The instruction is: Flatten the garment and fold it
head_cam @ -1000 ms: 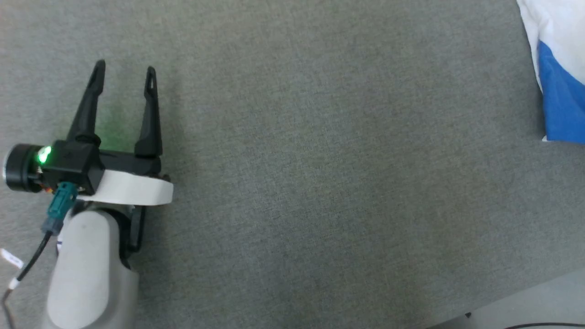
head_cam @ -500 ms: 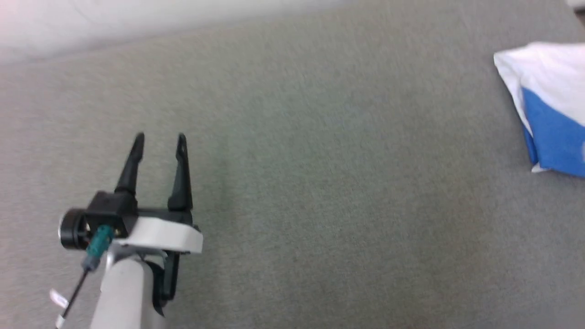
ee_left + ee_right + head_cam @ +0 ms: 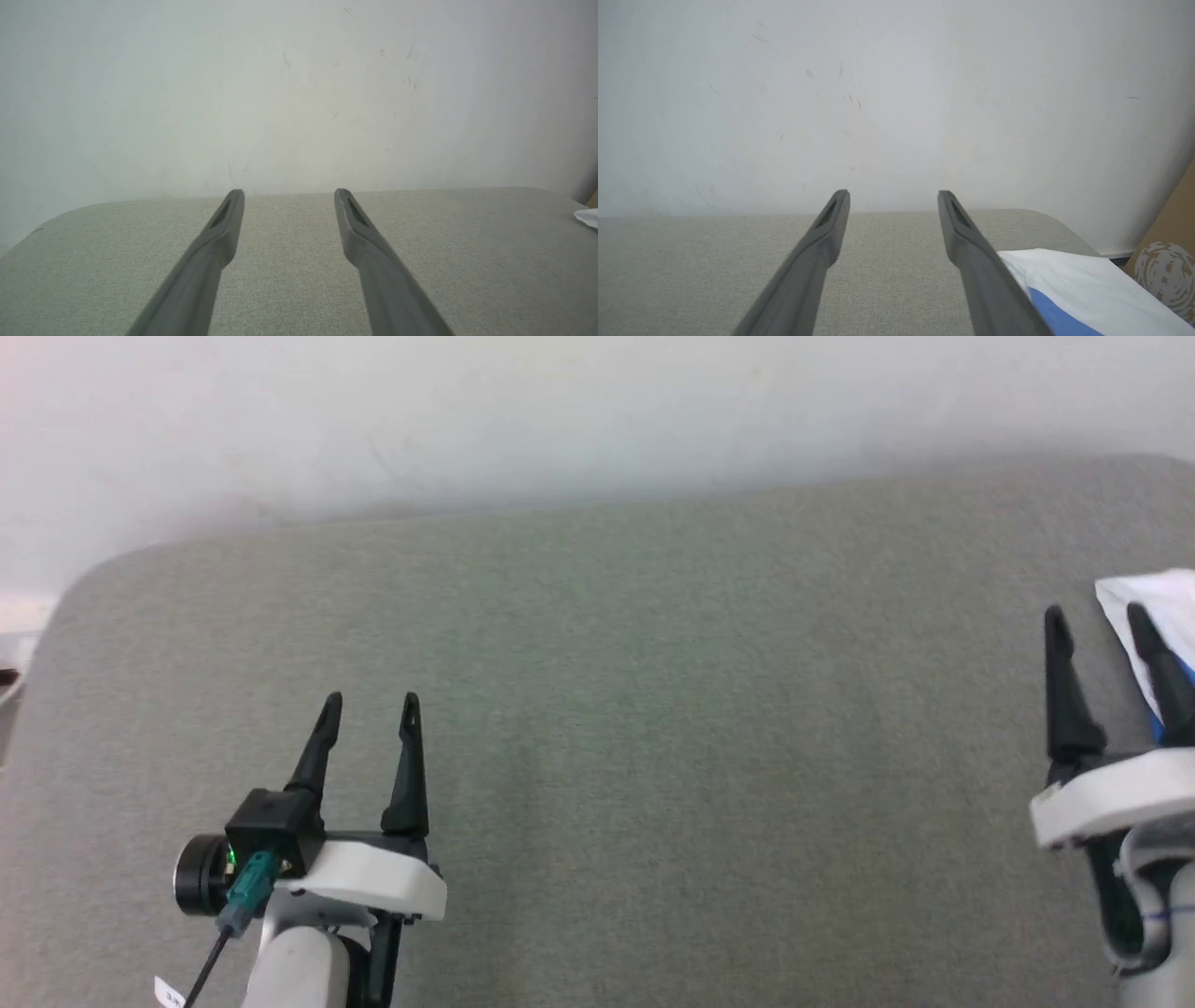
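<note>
The garment [image 3: 1153, 607], white with a bright blue part, lies folded at the right edge of the grey padded table [image 3: 653, 709]; the right wrist view shows the garment [image 3: 1083, 289] at lower right, flat on the fabric. My right gripper [image 3: 1097, 616] hangs open just left of it, its outer finger in front of the cloth, nothing between the fingers. At the lower left my left gripper [image 3: 371, 702] is open too and holds nothing. In their own wrist views the left gripper [image 3: 288, 193] and the right gripper [image 3: 893, 195] both point at the table's far edge.
A pale wall [image 3: 560, 420] rises behind the table's far edge. The table's far left corner [image 3: 84, 588] is rounded. A brown cardboard box [image 3: 1169, 252] with a printed emblem stands past the table's right end.
The head camera has tilted up, bringing the wall and far table edge into view. My right gripper has come into the picture beside the garment. The left gripper keeps its open stance.
</note>
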Available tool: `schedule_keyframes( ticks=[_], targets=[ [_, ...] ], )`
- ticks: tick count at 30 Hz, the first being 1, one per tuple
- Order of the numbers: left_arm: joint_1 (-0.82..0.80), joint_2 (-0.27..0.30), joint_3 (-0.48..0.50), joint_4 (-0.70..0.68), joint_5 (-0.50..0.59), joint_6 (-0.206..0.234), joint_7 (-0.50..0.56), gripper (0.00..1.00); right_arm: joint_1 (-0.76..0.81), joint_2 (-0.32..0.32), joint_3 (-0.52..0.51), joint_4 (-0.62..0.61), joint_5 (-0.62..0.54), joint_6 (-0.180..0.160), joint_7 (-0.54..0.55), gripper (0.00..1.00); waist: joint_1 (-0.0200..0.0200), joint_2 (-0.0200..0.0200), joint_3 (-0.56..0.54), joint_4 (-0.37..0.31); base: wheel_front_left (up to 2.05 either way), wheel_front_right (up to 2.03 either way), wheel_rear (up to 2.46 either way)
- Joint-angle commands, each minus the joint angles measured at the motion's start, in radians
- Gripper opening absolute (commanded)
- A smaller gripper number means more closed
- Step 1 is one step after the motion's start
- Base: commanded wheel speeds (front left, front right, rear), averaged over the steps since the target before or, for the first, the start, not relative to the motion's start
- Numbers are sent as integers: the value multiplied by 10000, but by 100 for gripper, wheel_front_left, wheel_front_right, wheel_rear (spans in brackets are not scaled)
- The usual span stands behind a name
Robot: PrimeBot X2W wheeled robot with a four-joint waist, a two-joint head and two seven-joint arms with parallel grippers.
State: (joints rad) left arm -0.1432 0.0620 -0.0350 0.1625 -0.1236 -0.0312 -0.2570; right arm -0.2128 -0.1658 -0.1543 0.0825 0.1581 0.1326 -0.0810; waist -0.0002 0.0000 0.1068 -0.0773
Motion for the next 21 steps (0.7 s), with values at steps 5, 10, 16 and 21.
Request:
schedule_keyframes(
  ticks=[5, 10, 16, 21],
  targets=[
    [360, -76, -67, 68, -123, 75, -47, 100, 1189, 639, 351, -773, 1, -19, -100, 100, 2, 0, -1059, 1109, 0, 0, 0],
    [586, -90, -106, 173, -164, 66, -47, 100, 1887, 960, 719, -993, -36, -19, -230, 100, 2, 0, -1268, 1332, 0, 0, 0],
    [833, -102, -200, 266, -176, 92, -47, 100, 2517, 1109, 920, -840, -210, -19, -431, 100, 2, 0, -1449, 1545, 0, 0, 0],
    [1145, -108, -197, 265, -233, 95, -47, 100, 2943, 1148, 994, -694, -107, -19, -507, 100, 2, 0, -1575, 1572, 0, 0, 0]
  ],
)
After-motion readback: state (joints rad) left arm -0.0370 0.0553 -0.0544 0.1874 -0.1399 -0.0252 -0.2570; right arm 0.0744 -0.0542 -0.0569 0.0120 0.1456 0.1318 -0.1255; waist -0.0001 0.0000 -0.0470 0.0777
